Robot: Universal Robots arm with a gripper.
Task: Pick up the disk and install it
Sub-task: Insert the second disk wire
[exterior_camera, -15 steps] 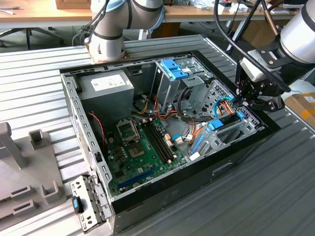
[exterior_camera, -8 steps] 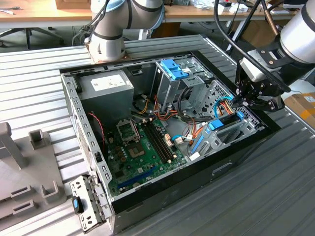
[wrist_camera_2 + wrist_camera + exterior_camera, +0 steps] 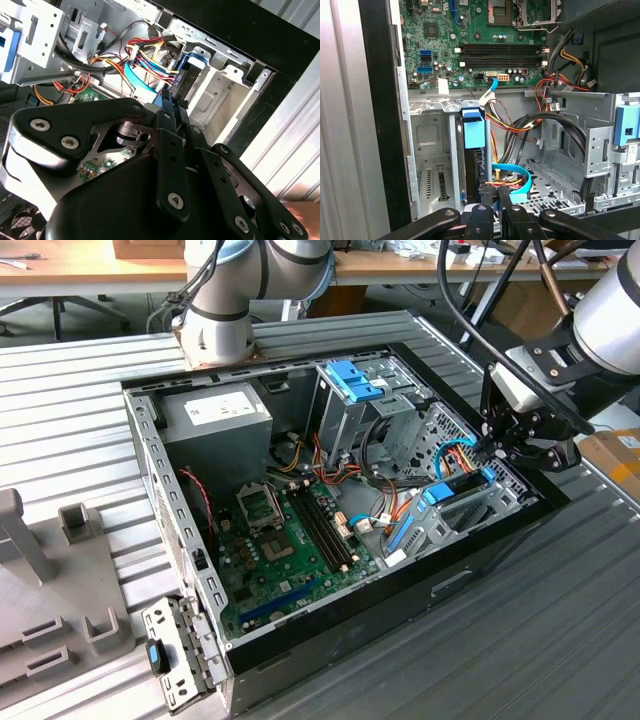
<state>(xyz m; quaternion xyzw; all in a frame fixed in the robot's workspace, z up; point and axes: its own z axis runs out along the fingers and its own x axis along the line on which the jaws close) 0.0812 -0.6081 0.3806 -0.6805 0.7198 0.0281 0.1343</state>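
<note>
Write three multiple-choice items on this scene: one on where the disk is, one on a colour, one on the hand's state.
1. Where is the disk?
A. On the table outside the case
B. Flat on the motherboard
C. On edge in a metal bay at the exterior view's right end of the case

2. What colour is the disk's carrier?
A. Red
B. Blue
C. Yellow

3. What is the hand doing?
A. Shut on the disk's end
B. Open, well above the case
C. Holding a cable

Answers:
1 C: the exterior view shows it standing between the bay's grey walls.
2 B: its bright blue tab shows in the first wrist view.
3 C: in both wrist views its fingers pinch a cable beside the disk.
</note>
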